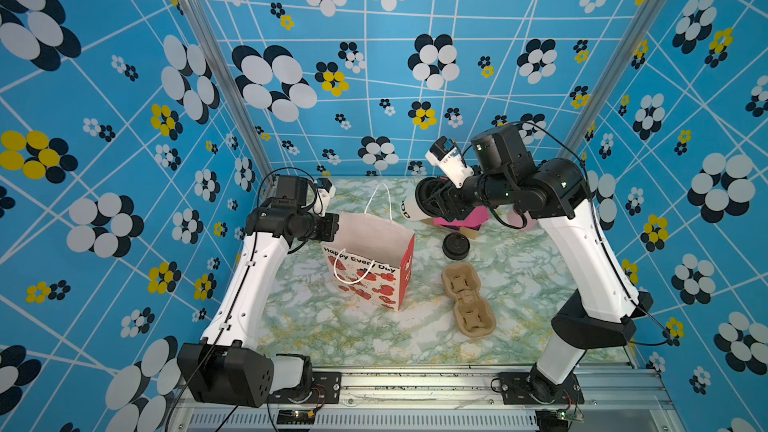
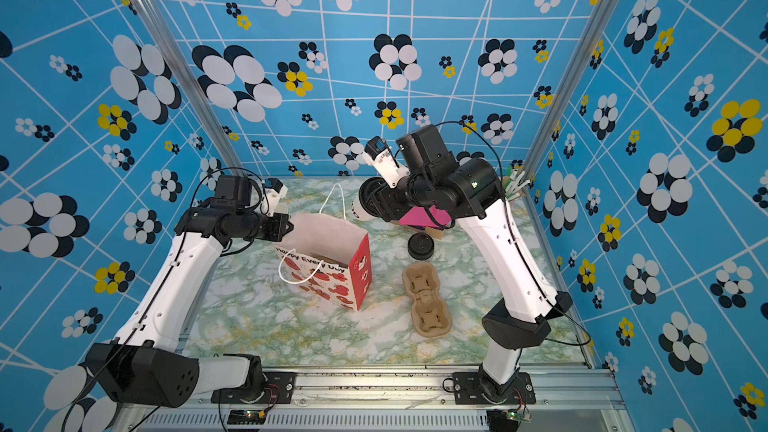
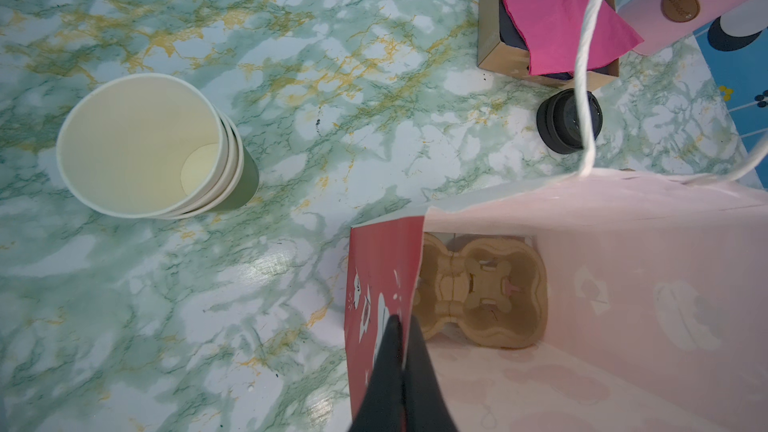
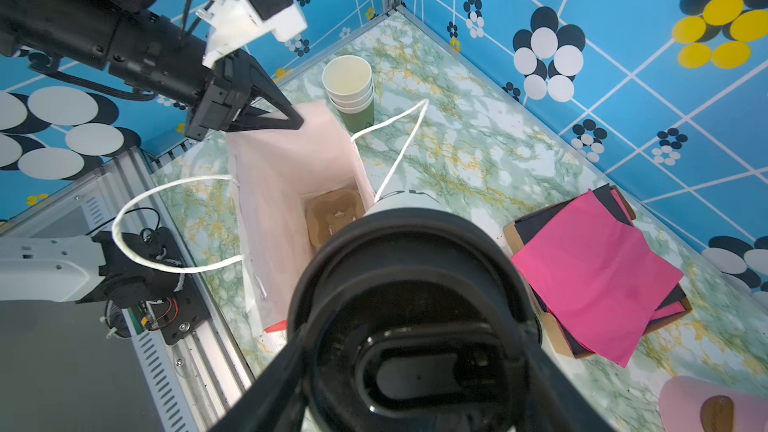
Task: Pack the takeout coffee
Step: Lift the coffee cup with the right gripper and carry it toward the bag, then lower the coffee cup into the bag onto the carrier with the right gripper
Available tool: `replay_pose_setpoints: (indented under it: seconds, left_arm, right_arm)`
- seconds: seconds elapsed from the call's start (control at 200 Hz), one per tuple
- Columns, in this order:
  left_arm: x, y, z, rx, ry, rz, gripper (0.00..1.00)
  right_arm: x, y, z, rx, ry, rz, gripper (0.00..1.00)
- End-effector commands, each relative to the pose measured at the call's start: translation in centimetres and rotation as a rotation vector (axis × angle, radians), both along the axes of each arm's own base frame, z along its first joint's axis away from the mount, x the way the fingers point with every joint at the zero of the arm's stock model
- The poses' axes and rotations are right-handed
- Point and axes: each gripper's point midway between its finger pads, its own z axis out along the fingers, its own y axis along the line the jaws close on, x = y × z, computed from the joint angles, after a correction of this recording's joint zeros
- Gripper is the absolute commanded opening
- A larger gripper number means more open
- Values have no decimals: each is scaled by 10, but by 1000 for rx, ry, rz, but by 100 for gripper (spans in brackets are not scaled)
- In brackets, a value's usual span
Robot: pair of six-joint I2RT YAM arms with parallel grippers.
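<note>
Left wrist view: left hand (image 3: 400, 326) clenched on the gift bag (image 3: 384, 268) side wall, likely pulling its mouth wide.
Bag inside: cup carrier (image 3: 482, 297) lies just beyond that hand's tips; top views mostly hide it.
Cup: takeout coffee (image 1: 409, 206) tilted, grasped by the right hand (image 1: 432, 201), held aloft near the bag rim.

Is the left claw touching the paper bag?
Touching. The left wrist view shows the left gripper shut on the gift bag's red side edge.
</note>
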Motion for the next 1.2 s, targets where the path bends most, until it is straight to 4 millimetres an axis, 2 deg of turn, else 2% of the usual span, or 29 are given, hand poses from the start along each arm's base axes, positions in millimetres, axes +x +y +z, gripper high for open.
replay_pose_setpoints:
  seconds: [0.0,0.26,0.73,0.89,1.194]
  left_arm:
    - [0,-3,-6,-7,11,-9,0]
    - [0,-5,-6,-15,12,-10,0]
    - [0,-5,-5,-17,11,-12,0]
    - [0,-5,-5,-18,10,-12,0]
    - [0,-6,-5,-17,10,-14,0]
  right_arm:
    - [-11,15,-7,10,54,54,66]
    - [-22,45,-19,9,95,132,66]
    - [-23,89,-82,-118,189,197,65]
    - [-22,98,-101,-162,213,207,65]
    - [-16,100,-140,-280,249,203,65]
